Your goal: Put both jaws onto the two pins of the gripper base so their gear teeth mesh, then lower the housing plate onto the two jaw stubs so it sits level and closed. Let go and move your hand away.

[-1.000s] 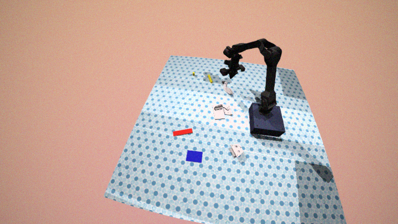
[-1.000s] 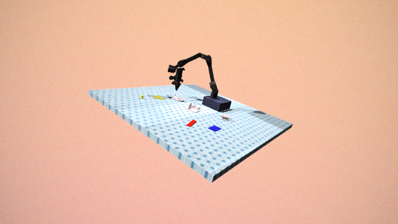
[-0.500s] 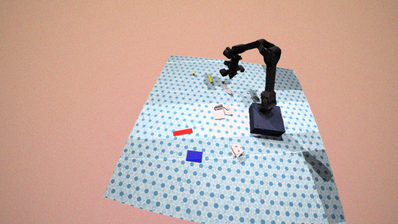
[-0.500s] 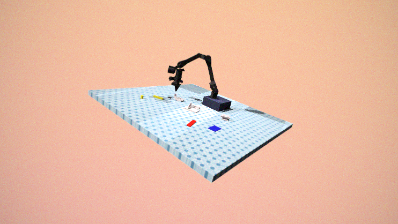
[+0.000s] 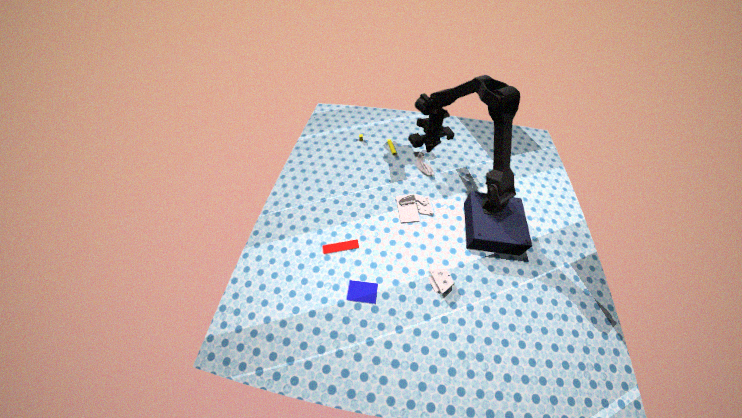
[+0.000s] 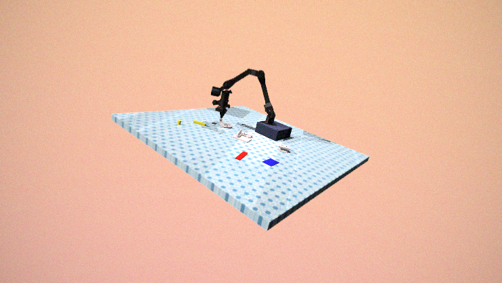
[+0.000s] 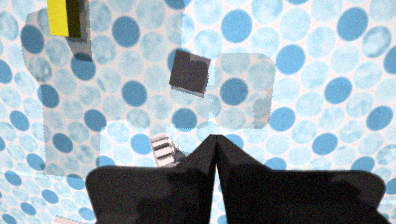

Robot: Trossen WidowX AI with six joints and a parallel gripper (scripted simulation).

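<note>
A: State of the pincer?

B: Fingertips together, with nothing visible between. Closed on air, by the look of it.

A: And the toothed jaw?

B: On the dotted table top, low beneath the pincer. In the wrist view, toothed end just left of the fingertips. From the top, long axis slanting from beside the dark block down and rightward.

A: Nearer arm?

B: Only one to choose from. Probably best to open, shift over the body of the jaw and straddle across that long axis.

A: Anything hard to make out?

B: Most of the jaw, hidden behind the black fingers in the wrist view. Yellow stick cut off at the top there. Contact between tips and jaw, impossible to tell. Pins too small to identify among the pale parts near the middle; likewise uncertain, the role of the separate pale piece.
</note>
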